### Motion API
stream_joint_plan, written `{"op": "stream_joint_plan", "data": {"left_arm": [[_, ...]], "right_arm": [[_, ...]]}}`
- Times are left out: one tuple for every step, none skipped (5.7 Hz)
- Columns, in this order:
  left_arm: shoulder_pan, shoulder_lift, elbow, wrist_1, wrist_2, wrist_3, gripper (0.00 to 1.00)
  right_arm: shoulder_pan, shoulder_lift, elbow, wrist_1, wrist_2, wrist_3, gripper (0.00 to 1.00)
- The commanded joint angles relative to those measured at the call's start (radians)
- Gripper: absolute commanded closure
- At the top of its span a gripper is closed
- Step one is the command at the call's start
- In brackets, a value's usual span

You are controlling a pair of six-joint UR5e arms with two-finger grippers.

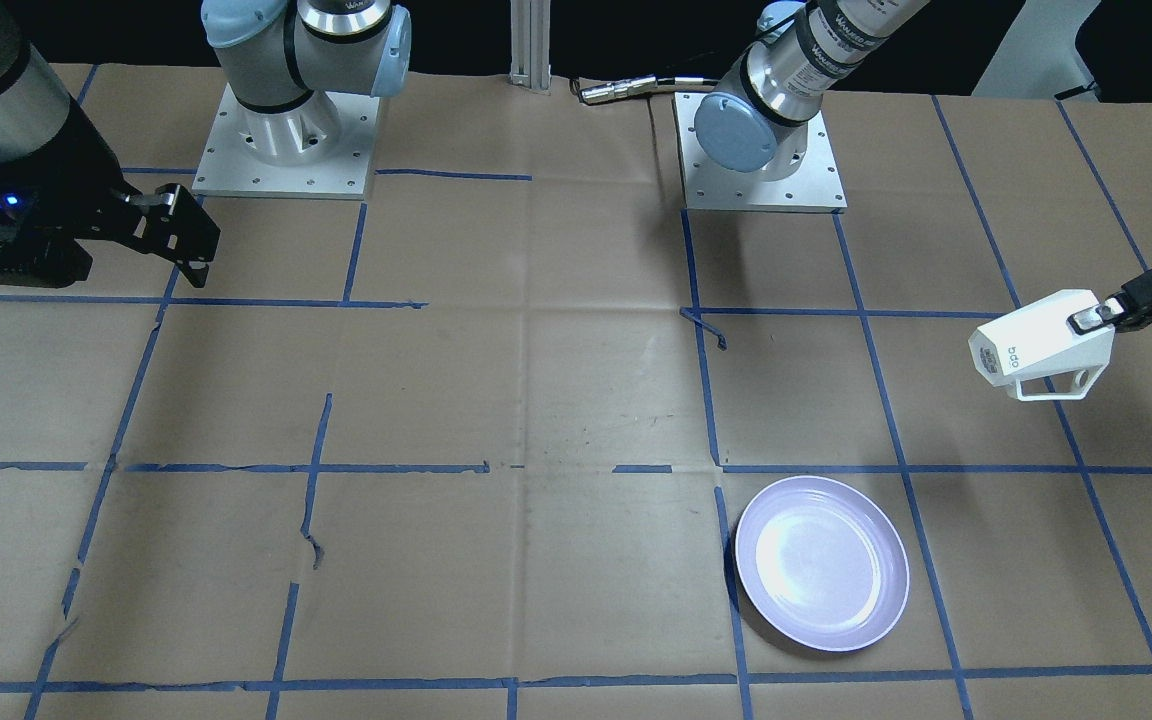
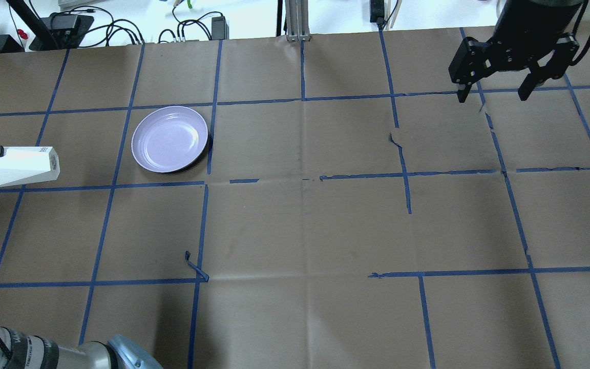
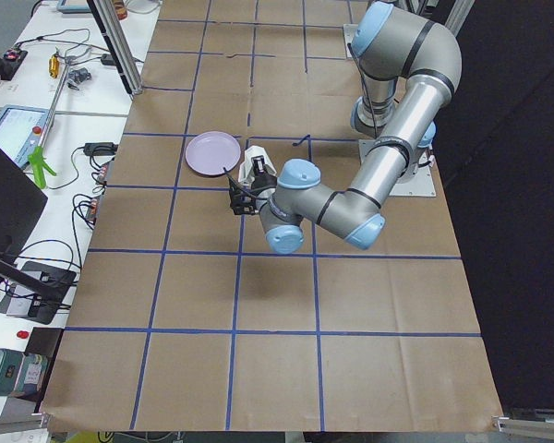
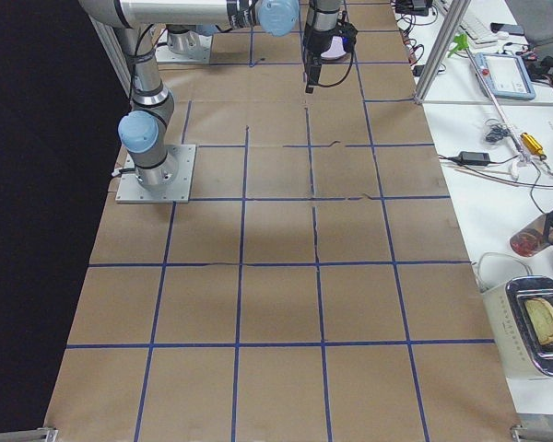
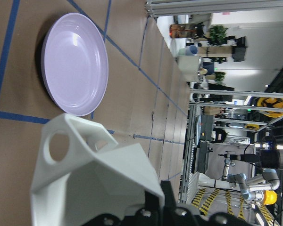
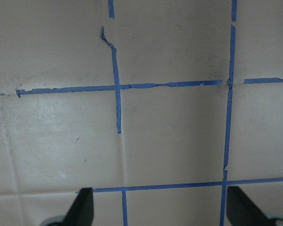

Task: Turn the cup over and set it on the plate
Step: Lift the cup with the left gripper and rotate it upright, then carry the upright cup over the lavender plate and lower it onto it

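My left gripper (image 1: 1104, 318) is shut on the rim of the white faceted cup (image 1: 1036, 345). It holds the cup on its side above the table, with the base pointing away from the fingers and the handle on the underside. The cup also shows in the overhead view (image 2: 18, 166) and fills the left wrist view (image 5: 94, 179). The lavender plate (image 1: 821, 562) lies flat on the table, apart from the cup; it also shows in the overhead view (image 2: 170, 139) and the left wrist view (image 5: 75, 63). My right gripper (image 2: 494, 92) is open and empty, far off at the other side.
The table is covered in brown paper with a grid of blue tape (image 2: 407, 174). The two arm bases (image 1: 286, 130) stand at the robot's edge. Cables and gear (image 2: 69, 25) lie beyond the far edge.
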Motion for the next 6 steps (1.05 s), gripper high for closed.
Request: {"op": "stream_joint_plan", "data": {"left_arm": [[-0.257, 0.079, 0.001, 0.458, 0.168, -0.514, 1.00], [-0.432, 0.090, -0.001, 0.643, 0.279, -0.733, 1.00], [-0.599, 0.081, -0.001, 0.785, 0.488, -0.864, 1.00], [-0.751, 0.069, -0.001, 0.876, 0.672, -0.918, 1.00], [-0.830, 0.058, -0.002, 0.925, 0.814, -0.923, 1.00], [-0.843, 0.037, -0.037, 0.971, 0.835, -0.922, 1.00]], "right_arm": [[0.000, 0.000, 0.000, 0.000, 0.000, 0.000, 0.00], [0.000, 0.000, 0.000, 0.000, 0.000, 0.000, 0.00], [0.000, 0.000, 0.000, 0.000, 0.000, 0.000, 0.00], [0.000, 0.000, 0.000, 0.000, 0.000, 0.000, 0.00], [0.000, 0.000, 0.000, 0.000, 0.000, 0.000, 0.00], [0.000, 0.000, 0.000, 0.000, 0.000, 0.000, 0.00]]}}
